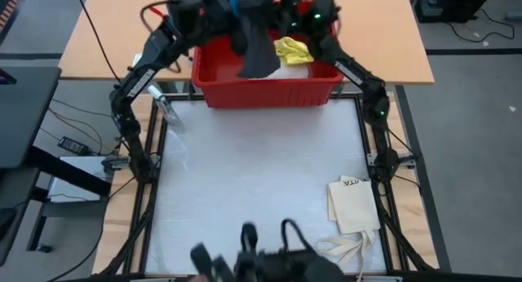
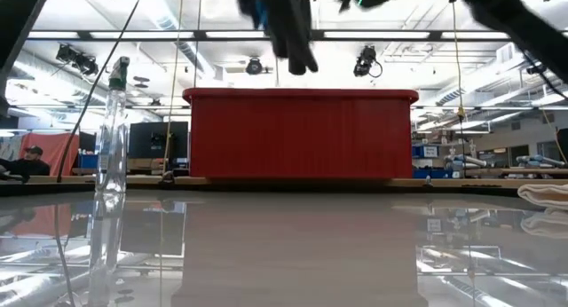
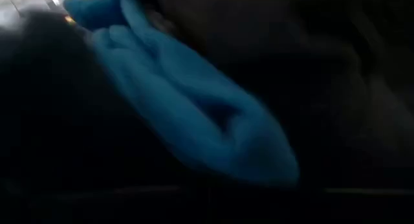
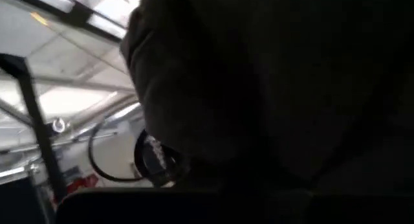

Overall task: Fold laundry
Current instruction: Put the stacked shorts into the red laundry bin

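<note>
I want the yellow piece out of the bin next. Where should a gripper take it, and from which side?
Take the yellow cloth at its bunched, raised top, coming straight down from above. It lies crumpled in the red bin at the right, and the bin's walls block a sideways approach. The dark grey garment hangs just to its left, so stay right of that.

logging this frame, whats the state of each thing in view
dark grey shorts: lifted, hanging over the red bin
bright blue cloth: lifted with the shorts, bunched
yellow cloth: crumpled in the bin
red bin: upright at the table's far edge
cream tote bag: flat on the table, near right
clear bottle: upright, far left
left gripper: above the bin
right gripper: above the bin
</note>
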